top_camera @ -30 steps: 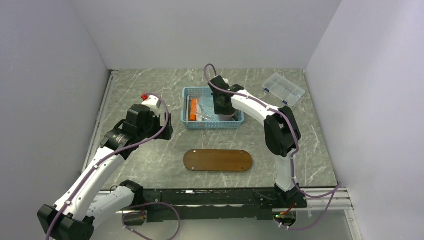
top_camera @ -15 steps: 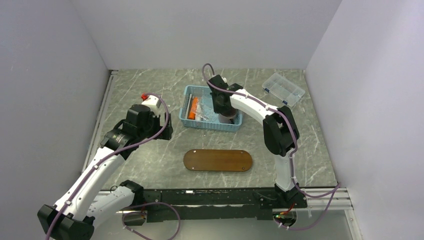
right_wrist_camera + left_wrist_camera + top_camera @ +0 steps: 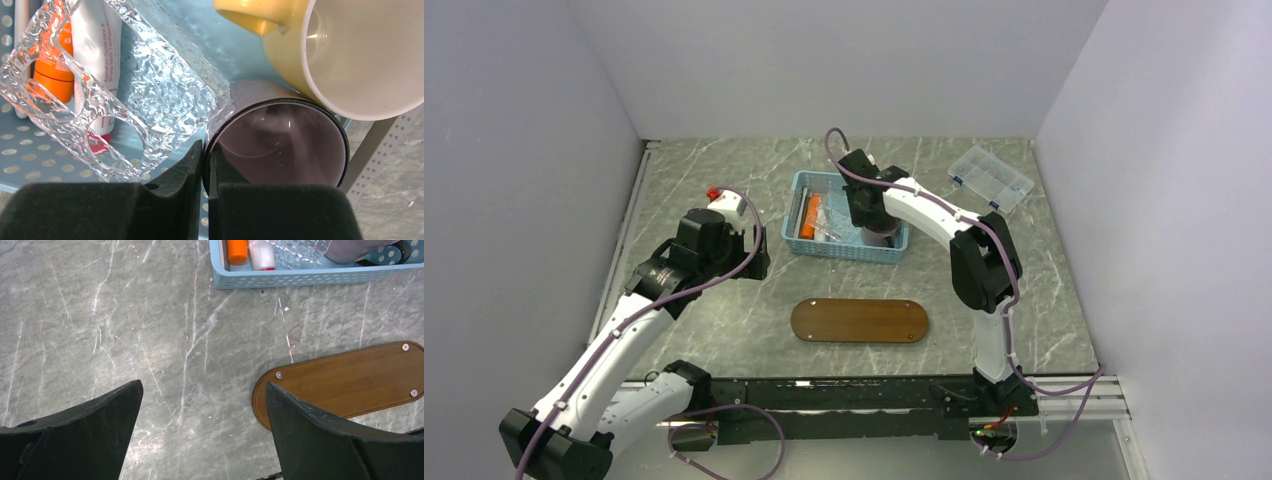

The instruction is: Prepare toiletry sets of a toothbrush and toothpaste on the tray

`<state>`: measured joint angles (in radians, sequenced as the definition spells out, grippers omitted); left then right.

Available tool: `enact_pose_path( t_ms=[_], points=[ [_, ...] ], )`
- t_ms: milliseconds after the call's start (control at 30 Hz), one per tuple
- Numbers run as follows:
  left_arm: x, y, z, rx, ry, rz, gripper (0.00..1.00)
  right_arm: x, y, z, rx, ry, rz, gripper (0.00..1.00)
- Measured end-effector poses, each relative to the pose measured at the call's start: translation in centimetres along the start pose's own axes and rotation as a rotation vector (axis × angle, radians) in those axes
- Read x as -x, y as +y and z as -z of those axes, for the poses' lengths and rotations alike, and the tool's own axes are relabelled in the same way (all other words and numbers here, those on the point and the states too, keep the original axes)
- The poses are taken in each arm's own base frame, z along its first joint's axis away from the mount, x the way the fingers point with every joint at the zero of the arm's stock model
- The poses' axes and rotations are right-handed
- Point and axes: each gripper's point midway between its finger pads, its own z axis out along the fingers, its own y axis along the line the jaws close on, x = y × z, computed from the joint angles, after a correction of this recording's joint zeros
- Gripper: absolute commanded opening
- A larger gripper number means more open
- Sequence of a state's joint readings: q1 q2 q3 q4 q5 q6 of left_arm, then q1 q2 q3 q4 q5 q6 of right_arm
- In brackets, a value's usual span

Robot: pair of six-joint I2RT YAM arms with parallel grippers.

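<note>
Toothpaste: one orange tube, one white, in the basket. Right hand pinches the grey cup at its rim; left hand gapes.

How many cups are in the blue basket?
2: a yellow mug at the basket's right end; a dark cup beside it, rim pinched by the right gripper. Others may be hidden.

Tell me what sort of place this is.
Probably a robot test cell: blank white walls box in a marble-patterned table, the left arm and right arm are bolted at its near edge, and the blue basket and wooden tray look staged.
</note>
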<state>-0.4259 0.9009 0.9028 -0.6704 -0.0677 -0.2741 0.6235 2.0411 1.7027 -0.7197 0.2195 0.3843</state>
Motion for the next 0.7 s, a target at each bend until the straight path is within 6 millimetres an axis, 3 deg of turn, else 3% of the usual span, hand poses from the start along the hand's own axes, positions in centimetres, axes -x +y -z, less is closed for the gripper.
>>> enact_pose_path(
  t_ms=[300, 700],
  points=[
    [0.0, 0.0, 0.0, 0.0, 0.0, 0.0, 0.99, 0.1, -0.5, 1.1, 0.001, -0.001, 0.074, 0.0],
    [-0.1, 0.0, -0.2, 0.002, 0.008, -0.001, 0.99, 1.6, -0.9, 5.0, 0.045, -0.074, 0.155, 0.0]
  ],
)
